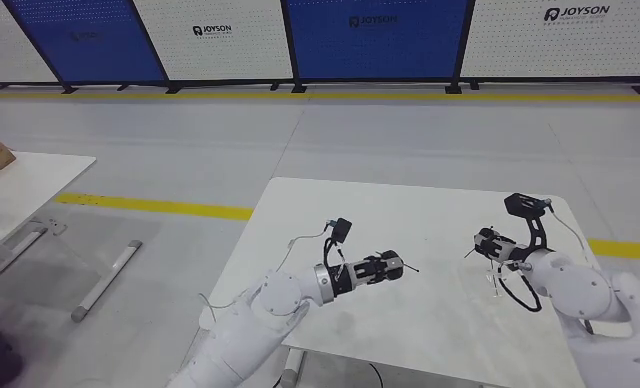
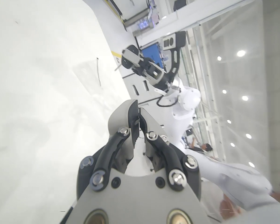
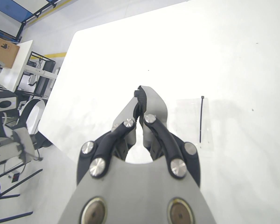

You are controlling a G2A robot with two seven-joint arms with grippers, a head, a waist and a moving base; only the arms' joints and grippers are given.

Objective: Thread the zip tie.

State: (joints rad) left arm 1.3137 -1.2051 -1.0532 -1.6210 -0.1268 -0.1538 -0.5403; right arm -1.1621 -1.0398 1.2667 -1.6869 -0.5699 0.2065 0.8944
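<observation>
Table (image 1: 400,203): white top, carrying a loose zip tie toward its right side.
Left gripper (image 2: 138,109): held above the middle of the table. Jaws pressed narrow, pads meeting. A thin dark sliver shows at the tips, a zip tie held between them.
Right gripper (image 3: 140,95): held above the right part of the table. Jaws likewise closed together, with a black zip tie gripped, its head showing at the tips.
Loose zip tie (image 3: 201,120): black and straight, lying flat on a clear plastic sheet (image 3: 189,127) on the table. It is just beside and below the right gripper and touches neither gripper.
Long axis: runs roughly the way the right jaws point, with the head at the end farther from that wrist.
Nearer arm: the right. The left is well apart across open table.
Likely next move: pickup is done, and threading comes next. The grippers would probably need to come together and pass one tie's tail through the other's head.
</observation>
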